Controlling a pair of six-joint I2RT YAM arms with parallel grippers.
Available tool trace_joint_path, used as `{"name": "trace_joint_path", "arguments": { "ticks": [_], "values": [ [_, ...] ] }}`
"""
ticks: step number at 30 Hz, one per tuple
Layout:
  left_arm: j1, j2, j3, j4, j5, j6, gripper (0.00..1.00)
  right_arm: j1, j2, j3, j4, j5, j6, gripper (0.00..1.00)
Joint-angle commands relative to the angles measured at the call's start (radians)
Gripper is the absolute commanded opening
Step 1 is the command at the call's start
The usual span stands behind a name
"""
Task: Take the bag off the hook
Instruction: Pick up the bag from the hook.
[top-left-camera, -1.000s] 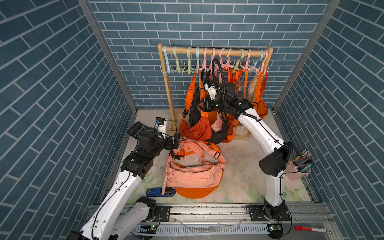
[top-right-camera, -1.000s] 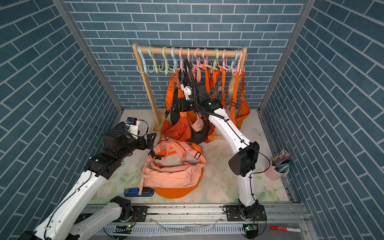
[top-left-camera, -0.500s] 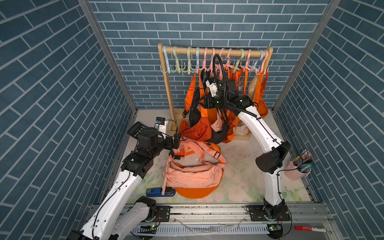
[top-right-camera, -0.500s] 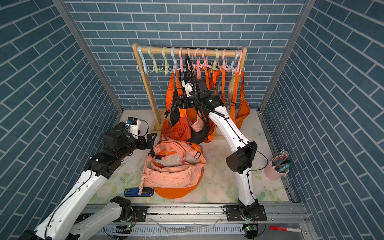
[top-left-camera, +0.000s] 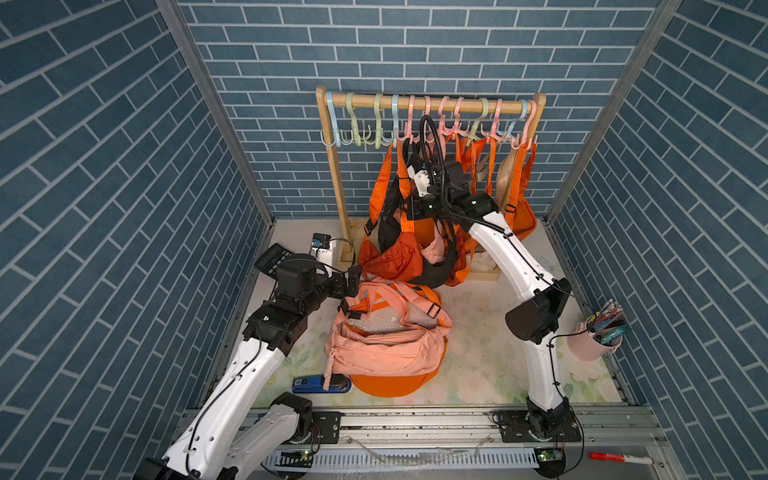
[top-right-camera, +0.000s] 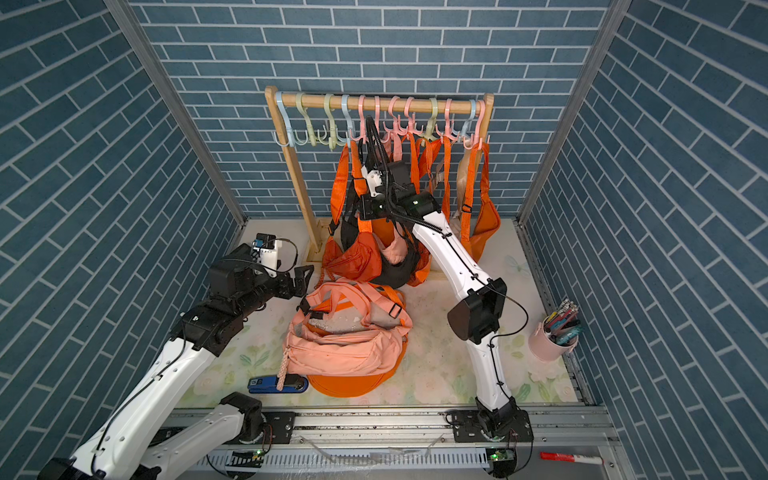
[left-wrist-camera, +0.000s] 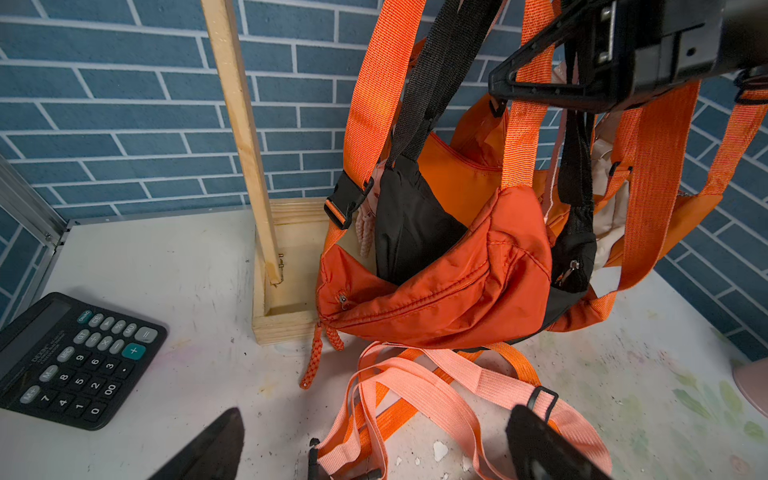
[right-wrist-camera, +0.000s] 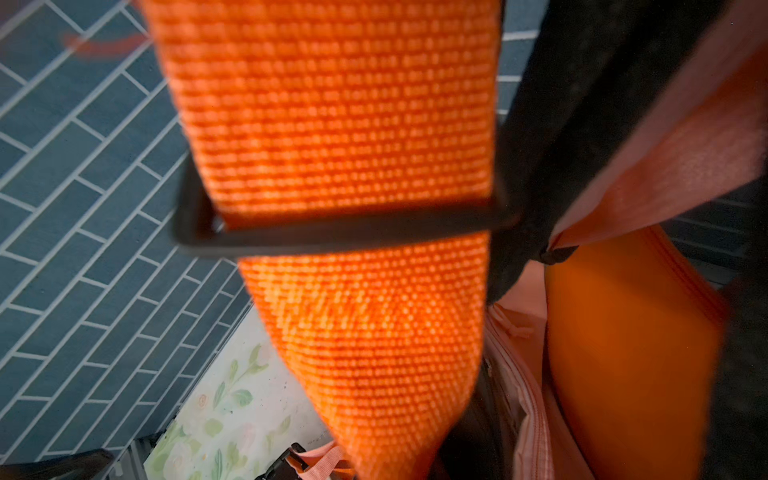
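Note:
Several bags hang by their straps from pastel hooks on a wooden rail. The front orange bag hangs low against a black one. My right gripper is up among the straps just under the hooks. In the right wrist view an orange strap with a black slider fills the picture and hangs in front of the open jaws. My left gripper is open, low over the table with nothing between its fingers.
A pink bag lies on the table on top of another orange bag, its straps under my left gripper. A calculator, a blue stapler and a pink pen cup stand around. Brick walls close in on three sides.
My right gripper has reached slightly higher into the straps and is still open at the orange strap. The left arm has not moved.

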Motion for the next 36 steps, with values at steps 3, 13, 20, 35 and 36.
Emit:
{"name": "trace_joint_path", "arguments": {
  "ticks": [3, 13, 20, 35, 36],
  "values": [
    [0.01, 0.088, 0.101, 0.039, 0.031, 0.018, 0.99, 0.004, -0.06, -0.027, 0.0, -0.02, -0.017, 0.0],
    [0.01, 0.351, 0.327, 0.186, 0.08, 0.088, 0.99, 0.004, -0.157, -0.142, 0.023, -0.055, -0.029, 0.0],
    [0.051, 0.529, 0.462, 0.27, 0.195, 0.096, 0.98, 0.004, -0.207, -0.2, 0.026, -0.081, -0.043, 0.0],
    [0.138, 0.809, 0.745, 0.36, 0.51, 0.073, 0.9, 0.004, -0.253, -0.246, 0.026, -0.119, -0.061, 0.0],
    [0.138, 0.822, 0.759, 0.361, 0.515, 0.073, 0.89, 0.004, -0.253, -0.248, 0.026, -0.121, -0.062, 0.0]
  ]
}}
